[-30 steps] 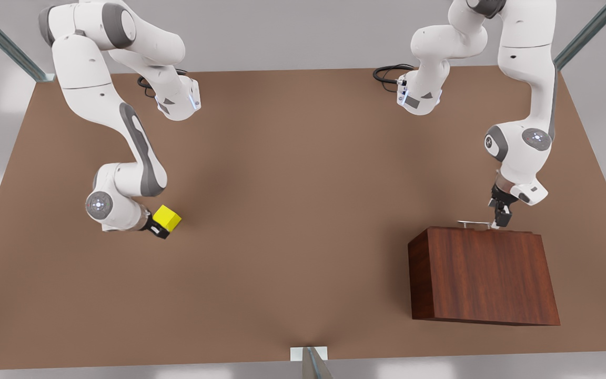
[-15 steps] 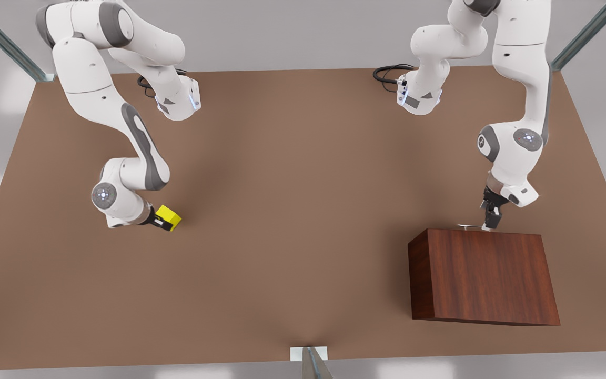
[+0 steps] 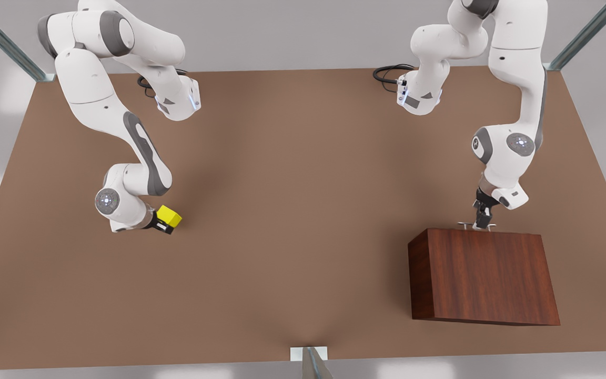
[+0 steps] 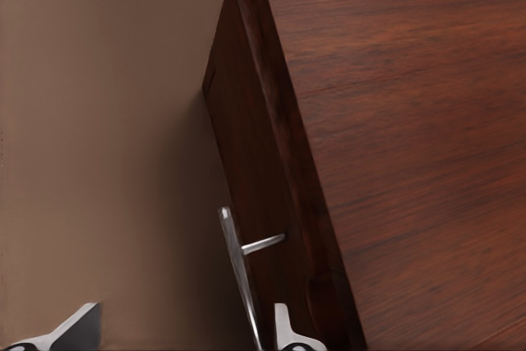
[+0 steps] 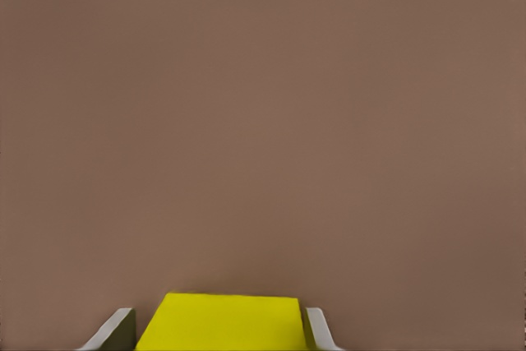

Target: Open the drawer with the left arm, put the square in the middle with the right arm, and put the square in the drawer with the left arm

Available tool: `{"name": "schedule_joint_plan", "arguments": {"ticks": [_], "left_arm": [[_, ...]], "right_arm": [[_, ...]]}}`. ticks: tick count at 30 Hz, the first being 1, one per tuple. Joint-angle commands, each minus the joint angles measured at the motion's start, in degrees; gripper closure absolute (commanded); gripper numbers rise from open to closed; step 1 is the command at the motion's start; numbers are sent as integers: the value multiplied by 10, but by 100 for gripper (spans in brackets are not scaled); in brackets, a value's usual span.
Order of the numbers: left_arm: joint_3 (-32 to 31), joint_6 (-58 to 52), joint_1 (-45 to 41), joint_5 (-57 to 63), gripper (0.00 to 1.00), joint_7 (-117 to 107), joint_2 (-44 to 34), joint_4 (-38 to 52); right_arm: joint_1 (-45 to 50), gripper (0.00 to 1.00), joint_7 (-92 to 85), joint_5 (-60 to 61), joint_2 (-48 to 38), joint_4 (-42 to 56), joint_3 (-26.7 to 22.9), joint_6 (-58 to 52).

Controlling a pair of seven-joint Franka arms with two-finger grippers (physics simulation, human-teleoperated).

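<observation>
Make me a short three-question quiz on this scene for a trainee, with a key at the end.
1. True or false: the drawer is already pulled out of the box.
2. Which gripper straddles the handle: A left, B right, C neither?
3. Fill in: the right gripper has its fingers on either side of the yellow ____.

Key
1. False. The drawer front sits flush with the box.
2. A. The left gripper has one finger on each side of the bar, still apart.
3. Square, which lies on the table at the front view's left.
</observation>
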Motion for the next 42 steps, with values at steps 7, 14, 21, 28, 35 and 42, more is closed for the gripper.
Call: {"name": "schedule_joint_plan", "arguments": {"ticks": [7,14,21,28,35,42], "left_arm": [[0,-38,3,0,0,-1,-9,-2],[1,-67,13,0,0,0,-25,-2],[1,-109,13,0,0,-1,-36,-4],[1,-148,13,0,0,-1,-46,-5],[1,-159,13,0,0,-1,-54,-8],[1,-188,13,0,0,-1,-60,-10]], "right_arm": [[6,41,-8,-2,-6,33,0,-51],[9,42,197,-1,-15,201,141,-263],[214,41,554,-23,112,397,195,-255],[357,39,755,-159,197,472,192,-245],[422,38,844,-130,236,482,145,-209],[425,35,844,-132,255,479,142,-184]]}}
